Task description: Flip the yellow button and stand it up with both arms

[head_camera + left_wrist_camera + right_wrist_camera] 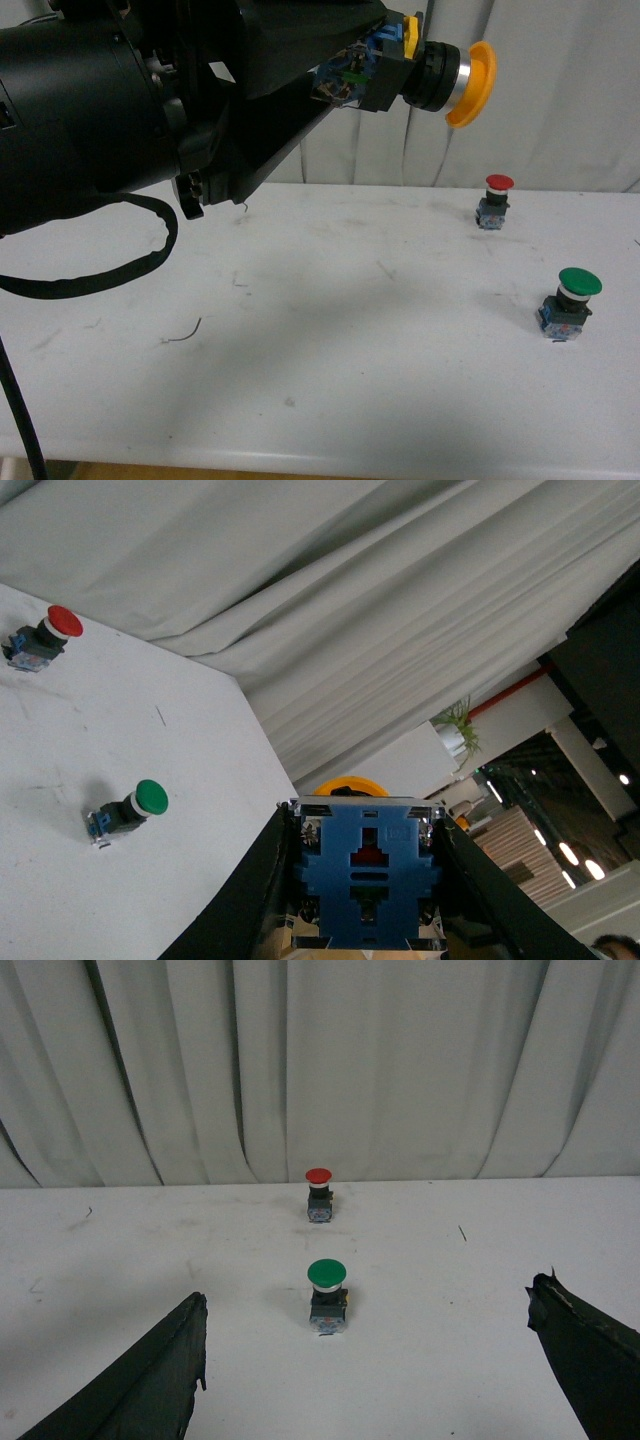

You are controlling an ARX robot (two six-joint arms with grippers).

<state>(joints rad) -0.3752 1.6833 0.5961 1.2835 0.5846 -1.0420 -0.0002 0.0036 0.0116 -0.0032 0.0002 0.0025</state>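
Observation:
My left gripper [375, 75] is shut on the yellow button [455, 82] and holds it high above the white table, lying sideways with its yellow cap pointing right. In the left wrist view the button's blue base [364, 875] faces the camera between the two black fingers [250, 900], and the yellow cap shows just behind it. My right gripper [370, 1360] is open and empty, high over the table; its fingers [150, 1380] stand wide apart on either side of the green button. The right arm does not show in the front view.
A red-capped button [495, 200] stands upright at the back right of the white table [330, 330]. A larger green-capped button [570, 303] stands upright nearer, at the right. Both also show in the right wrist view, red [318, 1195] and green [327, 1295]. A grey curtain [560, 100] hangs behind the table.

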